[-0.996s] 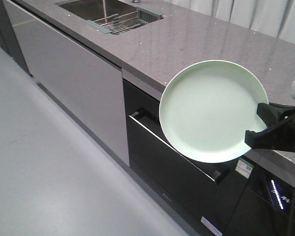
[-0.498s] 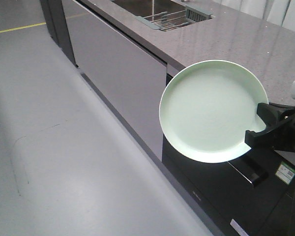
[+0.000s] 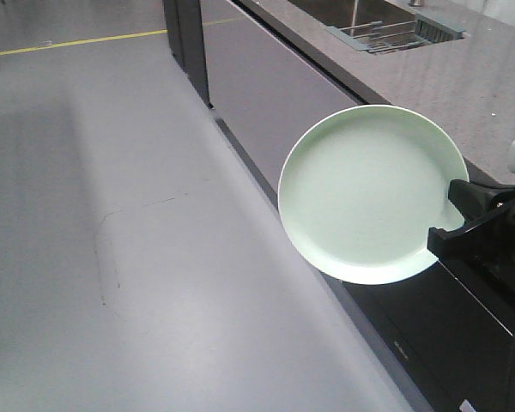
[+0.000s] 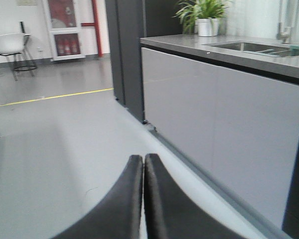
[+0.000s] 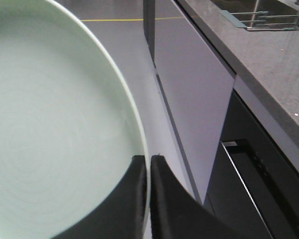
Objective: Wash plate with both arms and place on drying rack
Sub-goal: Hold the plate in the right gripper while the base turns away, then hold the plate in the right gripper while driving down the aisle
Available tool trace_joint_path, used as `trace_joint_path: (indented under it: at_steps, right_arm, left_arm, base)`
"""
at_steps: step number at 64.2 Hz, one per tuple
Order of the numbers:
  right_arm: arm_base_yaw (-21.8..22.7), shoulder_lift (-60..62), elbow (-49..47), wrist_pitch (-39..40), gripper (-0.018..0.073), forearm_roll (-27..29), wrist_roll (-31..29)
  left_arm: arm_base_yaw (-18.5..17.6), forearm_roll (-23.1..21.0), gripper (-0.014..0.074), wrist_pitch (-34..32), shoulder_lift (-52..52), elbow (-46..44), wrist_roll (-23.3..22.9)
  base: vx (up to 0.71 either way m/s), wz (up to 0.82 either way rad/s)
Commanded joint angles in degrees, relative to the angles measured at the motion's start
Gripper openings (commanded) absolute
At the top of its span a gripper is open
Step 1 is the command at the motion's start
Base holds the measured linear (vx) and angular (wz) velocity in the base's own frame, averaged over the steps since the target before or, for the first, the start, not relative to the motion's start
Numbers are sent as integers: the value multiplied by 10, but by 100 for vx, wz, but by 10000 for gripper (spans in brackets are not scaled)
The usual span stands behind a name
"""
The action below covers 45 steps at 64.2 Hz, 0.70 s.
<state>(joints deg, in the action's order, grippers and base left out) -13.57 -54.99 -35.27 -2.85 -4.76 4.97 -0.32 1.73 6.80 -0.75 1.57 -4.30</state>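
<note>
Grey floor (image 3: 112, 215) fills the left of the front view, with a yellow line (image 3: 77, 43) across its upper left. Speckled grey countertop (image 3: 429, 81) runs along the upper right, the drying rack (image 3: 386, 36) lying at the sink (image 3: 343, 9). The right gripper (image 3: 451, 216) clamps the rim of the mint plate (image 3: 369, 193), centre right. The left gripper (image 4: 143, 164) is pressed closed, empty.

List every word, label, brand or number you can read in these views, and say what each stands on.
No text is readable in any view.
On the black appliance front: a small pale mark, too small to read.
The pale sign on the wall, left wrist view: cut off at the frame edge and blurred.
On the plate: plain, no text.
</note>
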Motion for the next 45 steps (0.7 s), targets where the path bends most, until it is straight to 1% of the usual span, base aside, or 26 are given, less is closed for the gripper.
trace_joint_path:
  at_steps: [1,45]
  right_arm:
    - [3,8,-17,45,-10,-4,-4]
    - [3,8,-17,45,-10,-4,-4]
  left_arm:
    - [-3,-5,-6,-40,-8,9,-6]
    - [-3,-5,-6,-40,-8,9,-6]
  base:
    - [-7,38]
    - [-6,39]
